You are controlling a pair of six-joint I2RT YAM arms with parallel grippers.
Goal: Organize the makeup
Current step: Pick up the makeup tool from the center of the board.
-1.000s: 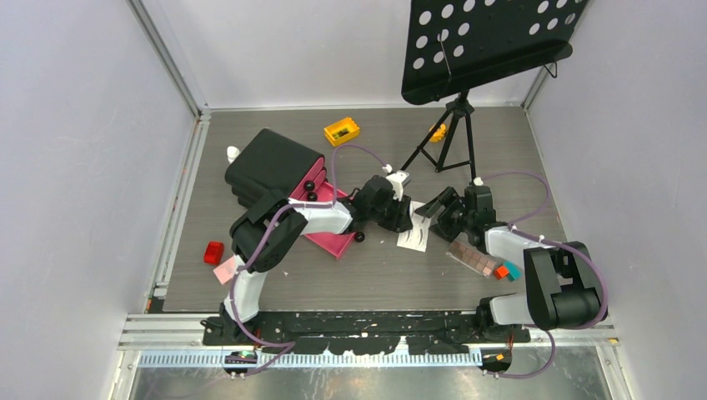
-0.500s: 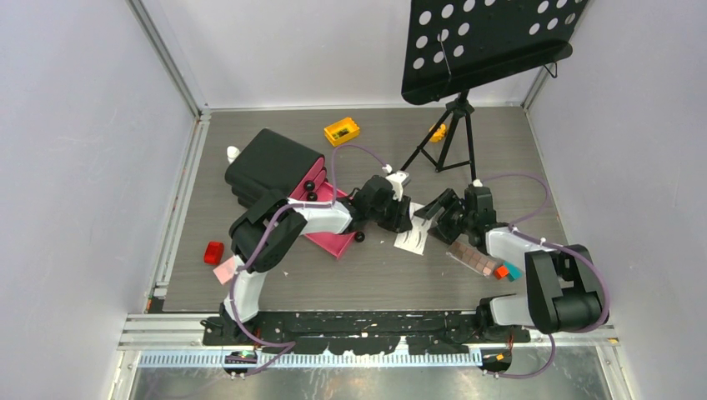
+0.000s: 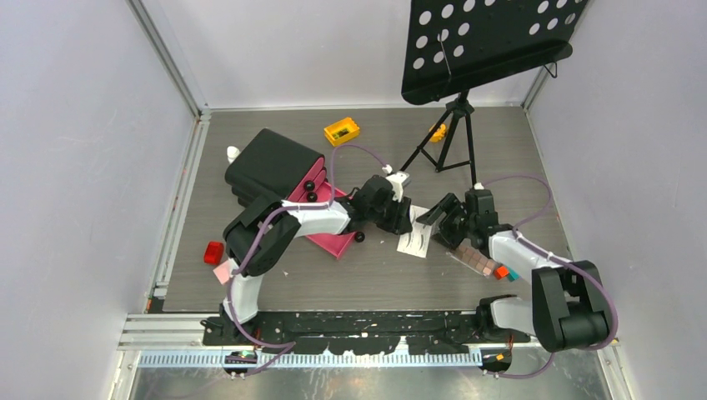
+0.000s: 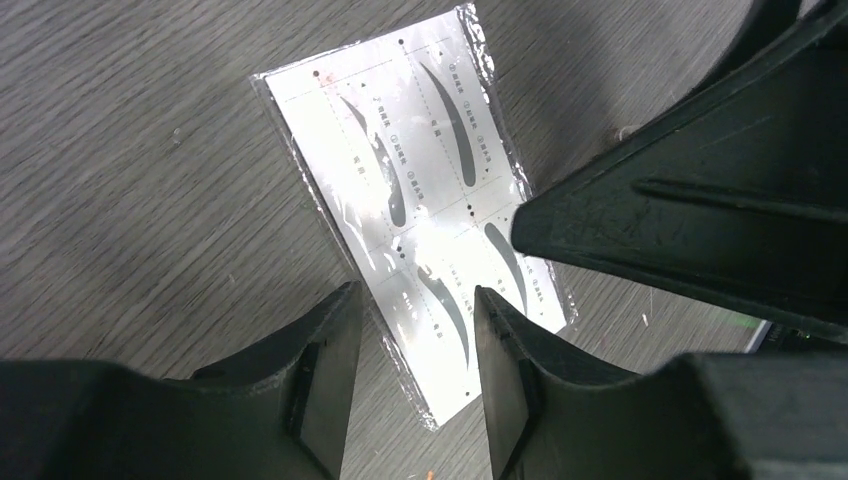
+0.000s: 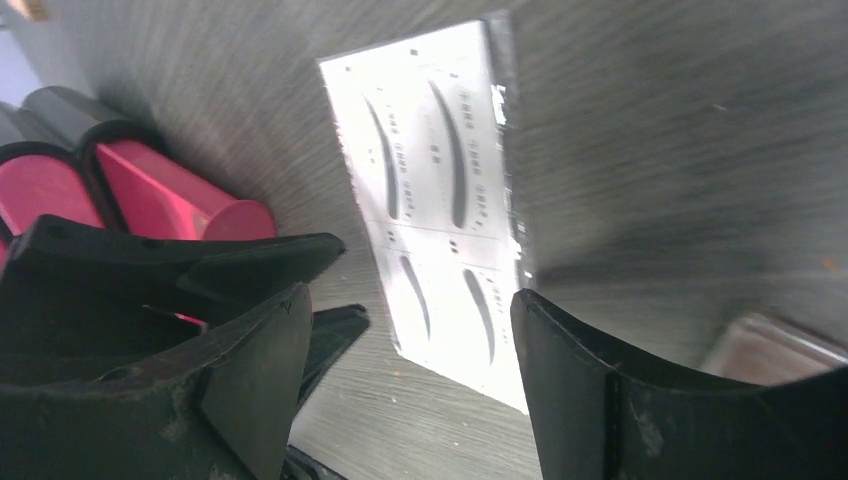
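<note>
Under left pincer (image 4: pixel 415 300), eyebrow card (image 4: pixel 400 170) edges lie exposed.

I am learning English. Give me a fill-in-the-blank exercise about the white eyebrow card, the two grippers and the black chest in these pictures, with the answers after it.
1. The white card shows ___ eyebrow shapes.
2. The white card lies on the grey ___.
3. The left gripper and the right gripper both have their jaws ___.
4. The black chest has a drawer of ___ colour.

Missing words: four; table; open; pink.
</note>
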